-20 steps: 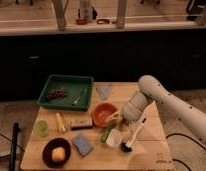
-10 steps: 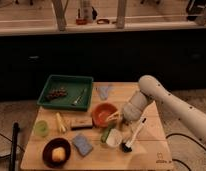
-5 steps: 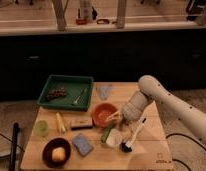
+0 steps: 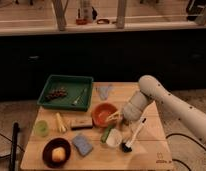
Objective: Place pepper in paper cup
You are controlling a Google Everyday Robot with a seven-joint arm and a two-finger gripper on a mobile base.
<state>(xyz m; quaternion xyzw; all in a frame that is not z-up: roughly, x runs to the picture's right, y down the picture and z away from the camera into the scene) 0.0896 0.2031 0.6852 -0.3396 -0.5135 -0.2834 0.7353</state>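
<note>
The green pepper [image 4: 106, 133] lies slanted at the left side of the small white paper cup [image 4: 115, 140], its upper end toward the cup's rim; I cannot tell whether it rests in the cup or against it. My gripper [image 4: 116, 119] hangs just above the pepper and cup, by the right edge of the orange bowl [image 4: 102, 114]. The white arm [image 4: 161, 97] reaches in from the right.
A green tray [image 4: 66, 91] with dark fruit stands at the back left. A light green cup [image 4: 41, 128], pale yellow sticks [image 4: 60, 122], a brown bar [image 4: 82, 123], a blue sponge [image 4: 83, 145], a dark bowl [image 4: 57, 152] and a white-handled brush [image 4: 136, 134] surround it.
</note>
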